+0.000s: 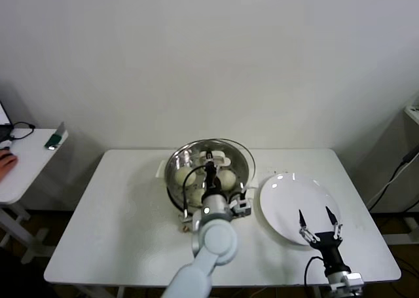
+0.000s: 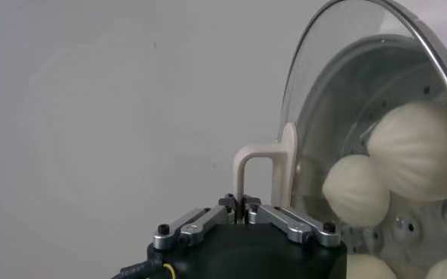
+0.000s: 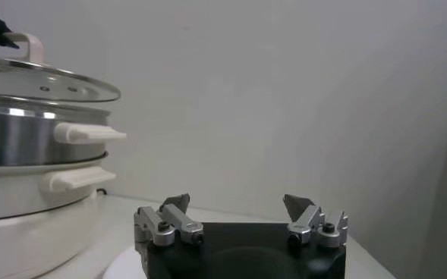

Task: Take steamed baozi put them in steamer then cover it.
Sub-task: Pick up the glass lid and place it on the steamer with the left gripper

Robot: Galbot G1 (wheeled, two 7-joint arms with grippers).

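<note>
above the steamer (image 1: 177,192), left gripper (image 1: 211,163) clamps cover (image 1: 242,155).

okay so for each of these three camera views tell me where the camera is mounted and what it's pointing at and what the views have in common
Head view: sits on the robot's head, looks forward and down at the white table, steamer and white plate; both arms show.
Left wrist view: sits on the left arm, looks along the left end effector, shut on the cover handle, with baozi behind the glass.
Right wrist view: sits on the right arm, looks past the open right end effector toward the wall.
Shared: all three show the steamer and cover.
</note>
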